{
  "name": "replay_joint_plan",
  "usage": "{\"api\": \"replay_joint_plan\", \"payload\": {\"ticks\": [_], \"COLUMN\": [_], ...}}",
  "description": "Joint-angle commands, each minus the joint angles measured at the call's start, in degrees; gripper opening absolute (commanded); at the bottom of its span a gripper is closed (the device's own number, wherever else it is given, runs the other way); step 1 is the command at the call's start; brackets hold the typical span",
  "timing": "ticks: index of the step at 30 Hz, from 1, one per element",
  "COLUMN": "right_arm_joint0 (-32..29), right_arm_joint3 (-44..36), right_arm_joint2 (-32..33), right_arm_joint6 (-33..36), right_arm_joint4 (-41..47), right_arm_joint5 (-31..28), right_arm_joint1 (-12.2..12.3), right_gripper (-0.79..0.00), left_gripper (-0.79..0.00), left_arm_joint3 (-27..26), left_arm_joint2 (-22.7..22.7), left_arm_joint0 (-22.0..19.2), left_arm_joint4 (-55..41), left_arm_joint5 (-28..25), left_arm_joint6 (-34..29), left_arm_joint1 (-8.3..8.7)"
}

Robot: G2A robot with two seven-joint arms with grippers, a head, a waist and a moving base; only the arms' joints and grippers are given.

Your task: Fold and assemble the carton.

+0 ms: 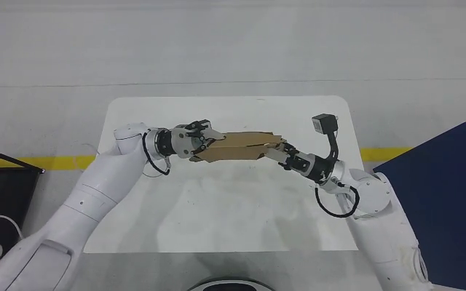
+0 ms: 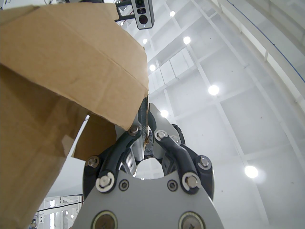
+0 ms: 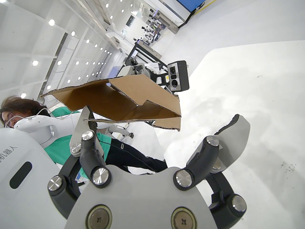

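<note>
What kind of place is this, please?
Probably a large robot test hall: a high white ceiling with round lamps, a yellow floor line behind the white table, and a black metal frame farther off.

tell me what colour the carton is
It is a plain brown corrugated cardboard carton, clearest in the right wrist view.

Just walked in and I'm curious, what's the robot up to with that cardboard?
It is holding a partly folded carton above the white table. The left gripper is shut on one end of it. The right gripper is open at the other end, one finger at the edge. The carton is not yet assembled.
</note>
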Motion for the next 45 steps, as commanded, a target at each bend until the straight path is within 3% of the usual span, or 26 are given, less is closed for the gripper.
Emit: {"api": "replay_joint_plan", "payload": {"ticks": [1, 12, 16, 23, 30, 36, 39, 42, 45], "right_arm_joint0": [0.0, 0.0, 0.0, 0.8, -1.2, -3.0, -3.1, -3.3, -0.8], "right_arm_joint3": [0.0, 0.0, -1.2, -2.1, -1.3, 1.8, 0.9, 0.3, 4.1], "right_arm_joint2": [0.0, 0.0, -0.1, 1.7, 5.0, 8.0, 7.5, 8.4, 4.7], "right_arm_joint6": [0.0, 0.0, 0.0, 1.7, 1.3, -1.0, -0.3, 0.5, -1.0], "right_arm_joint4": [0.0, 0.0, 0.5, 5.1, 9.0, 9.6, 10.8, 9.7, 3.7], "right_arm_joint5": [0.0, 0.0, 0.3, -0.7, -2.5, 1.2, 3.2, 9.0, 5.8], "right_arm_joint1": [0.0, 0.0, 0.0, 0.3, 0.5, 0.8, 0.8, 1.1, 0.9], "right_gripper": [0.000, 0.000, 0.000, 0.000, 0.000, 0.000, 0.000, 0.000, 0.000], "left_gripper": [-0.785, -0.785, -0.785, -0.785, -0.785, -0.785, -0.785, -0.785, -0.785], "left_arm_joint3": [0.0, -0.1, -2.9, -5.0, -5.2, -10.1, -10.7, -9.7, -8.8], "left_arm_joint2": [0.0, -0.1, -0.4, 5.8, 11.1, 15.0, 16.0, 17.7, 19.9], "left_arm_joint0": [0.0, 0.2, 2.8, 1.2, -1.0, -1.9, -2.5, -4.0, -5.7], "left_arm_joint4": [0.0, -0.3, -10.9, -22.7, -30.2, -40.7, -42.1, -39.2, -36.2], "left_arm_joint5": [0.0, -0.1, 0.3, 3.9, 3.8, 2.5, 2.2, 1.7, 0.0], "left_arm_joint6": [0.0, 0.2, 0.3, 3.9, 3.7, 2.5, 2.2, 1.6, -0.1], "left_arm_joint1": [0.00, -0.01, -0.32, 0.60, 1.54, 2.68, 3.39, 4.12, 4.46]}}
